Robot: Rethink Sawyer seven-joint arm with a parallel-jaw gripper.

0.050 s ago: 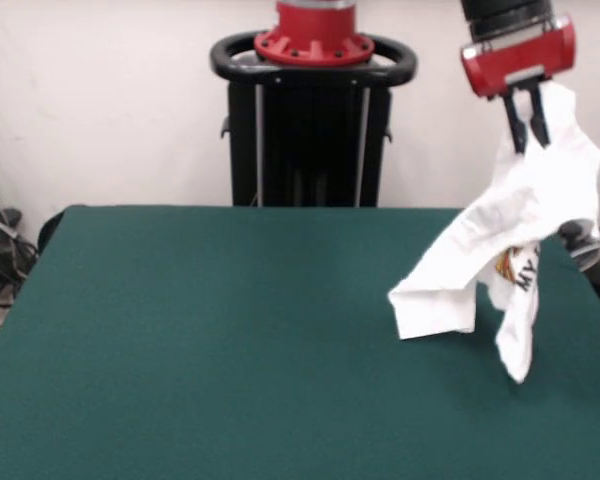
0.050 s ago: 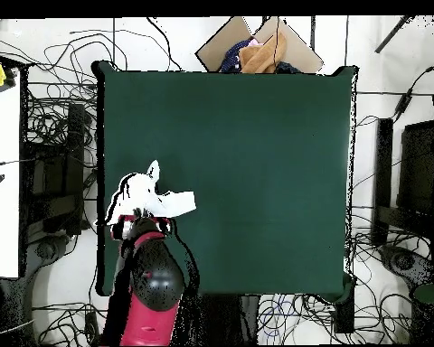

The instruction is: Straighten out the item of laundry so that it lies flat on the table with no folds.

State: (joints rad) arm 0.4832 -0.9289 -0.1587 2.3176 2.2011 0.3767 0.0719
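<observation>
The gripper (image 1: 528,128) at the upper right of the front view is pinching the T-shirt (image 1: 500,255), which is hanging crumpled over the table (image 1: 210,330) edge, looking light, soft and floppy, probably best regrasped at a hem corner.

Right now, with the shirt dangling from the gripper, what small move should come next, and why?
Probably carry it inward over the table before lowering. The gripper holds the T-shirt bunched in the air, and the overhead view shows it hanging at the table's edge, so lowering here would likely leave part off the top.
</observation>
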